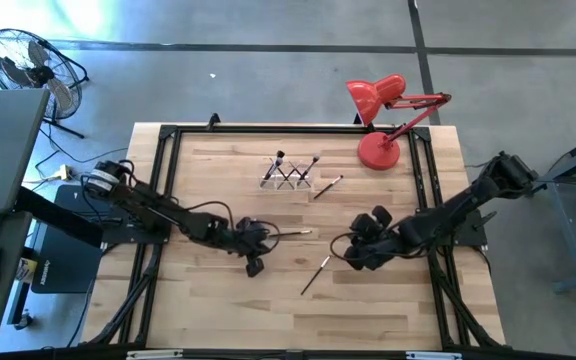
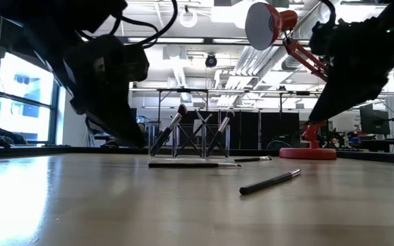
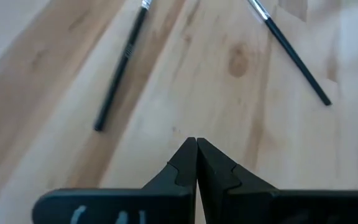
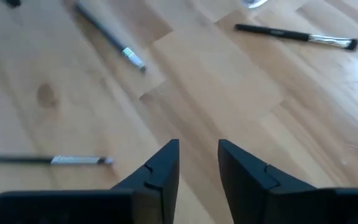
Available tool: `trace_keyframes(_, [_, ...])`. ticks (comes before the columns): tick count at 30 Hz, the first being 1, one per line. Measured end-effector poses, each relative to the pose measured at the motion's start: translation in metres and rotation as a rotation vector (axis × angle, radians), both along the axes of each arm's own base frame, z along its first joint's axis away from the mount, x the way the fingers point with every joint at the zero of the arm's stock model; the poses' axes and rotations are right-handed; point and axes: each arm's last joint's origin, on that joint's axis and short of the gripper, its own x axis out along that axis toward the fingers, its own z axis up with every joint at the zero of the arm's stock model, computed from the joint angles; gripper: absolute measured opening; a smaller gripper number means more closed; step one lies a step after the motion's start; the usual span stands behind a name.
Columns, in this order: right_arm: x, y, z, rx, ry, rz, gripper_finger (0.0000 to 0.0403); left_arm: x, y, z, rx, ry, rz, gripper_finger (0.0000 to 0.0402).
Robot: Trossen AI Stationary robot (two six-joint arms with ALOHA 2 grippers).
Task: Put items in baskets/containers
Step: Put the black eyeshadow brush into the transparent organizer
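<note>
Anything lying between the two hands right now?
Two brushes, lying loose on bare wood between the left hand and the right hand, as the high view shows.

The table (image 1: 268,300) is lit evenly and brightly in the high view, with only soft, short shadows cast beneath the arms. In the low view, strong backlight is received from ceiling lights (image 2: 190,17) and from windows (image 2: 19,102) at one side; the arms are reduced to near-black silhouettes, and a pale sheen is spread across the near tabletop, which is rendered soft and out of focus. The red lamp (image 2: 269,24) is seen against this glare. In the left wrist view the wood is washed out toward one corner. In the right wrist view the brushes (image 4: 110,37) are smeared by blur
</note>
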Motion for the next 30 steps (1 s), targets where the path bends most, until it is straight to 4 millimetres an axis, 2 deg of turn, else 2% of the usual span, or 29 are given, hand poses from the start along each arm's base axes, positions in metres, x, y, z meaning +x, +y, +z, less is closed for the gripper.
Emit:
trace_keyframes(4, [-0.004,0.007,-0.001,-0.005,-0.003,0.041,0.0106,-0.003,-0.008,0.0,-0.034,0.001,0.005,0.0])
trace_keyframes(8, [-0.017,0.012,-0.02,0.017,-0.045,0.086,0.0091,-0.005,-0.014,0.0,-0.037,0.0,-0.012,0.0])
trace_keyframes(13, [-0.03,0.014,-0.042,0.139,-0.259,0.185,0.0059,-0.006,-0.018,0.0,-0.037,0.0,-0.024,0.0])
trace_keyframes(16, [-0.035,0.01,-0.048,0.114,-0.345,0.254,0.0041,-0.005,-0.017,0.0,-0.038,-0.002,-0.022,0.0])
trace_keyframes(19, [-0.034,0.003,-0.05,0.034,-0.361,0.291,0.0035,-0.005,-0.017,0.0,-0.037,-0.002,-0.022,0.0])
trace_keyframes(23, [-0.022,-0.009,-0.046,-0.034,-0.304,0.299,0.0051,-0.006,-0.017,0.0,-0.037,-0.001,-0.023,0.0])
trace_keyframes(30, [0.003,-0.038,-0.045,-0.036,-0.18,0.322,0.0119,-0.005,-0.016,0.001,-0.029,-0.005,-0.017,0.0])
